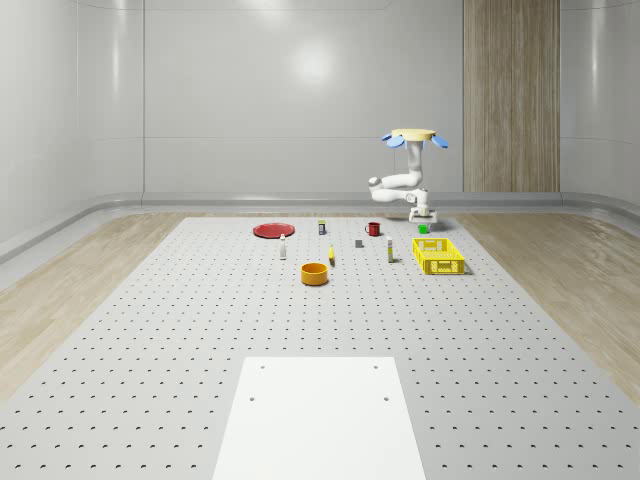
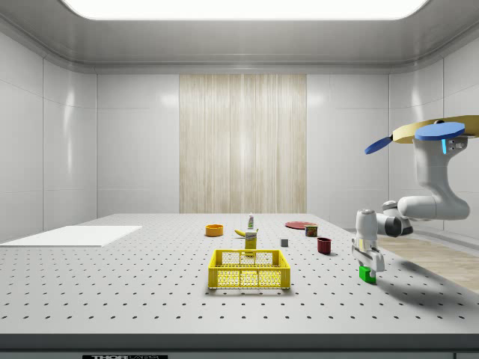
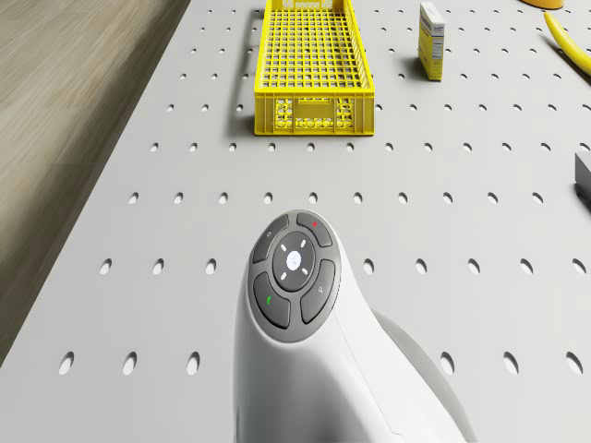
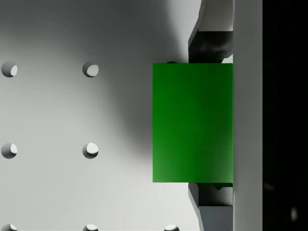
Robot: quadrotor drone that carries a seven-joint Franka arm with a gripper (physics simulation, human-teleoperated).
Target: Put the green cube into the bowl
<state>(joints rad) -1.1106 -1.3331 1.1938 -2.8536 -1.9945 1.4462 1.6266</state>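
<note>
Whole-scene view: drone (image 1: 413, 136) hovers right of centre in the frame, over the far right part of the perforated table (image 1: 150, 330), arm hanging down. Gripper (image 1: 423, 215) sits just above the green cube (image 1: 423, 229), which lies beyond the yellow crate (image 1: 438, 255). The target, an orange bowl (image 1: 315, 273), is mid-frame, well apart from the cube to its lower left. Red plate (image 1: 272, 230) and red mug (image 1: 373, 229) stand further back.

Side view: drone (image 2: 438, 133) at the right edge, airborne. Gripper (image 2: 368, 263) points down at the lower right with the green cube (image 2: 367, 274) at its tips; the cube looks to be on or barely off the table, can't tell which. Orange bowl (image 2: 215, 230) is far off, left of centre, past the yellow crate (image 2: 248, 269).

Drone view: arm's wrist housing (image 3: 300, 314) at bottom centre, yellow crate (image 3: 309, 69) at top centre, a small box (image 3: 430, 41) to the crate's right.

Wrist view: green cube (image 4: 192, 122) centre-right, finger pad (image 4: 209, 43) at its upper edge, another at its lower edge. Jaws are narrowly apart and appear closed on the cube, contact on both faces.

Judgement: grasp step, about complete; transport not started. Next: lift clear of the table, carry past the crate to above the bowl, release over its middle. Keep the grip steady; the cube sits off-centre in the pads.
</note>
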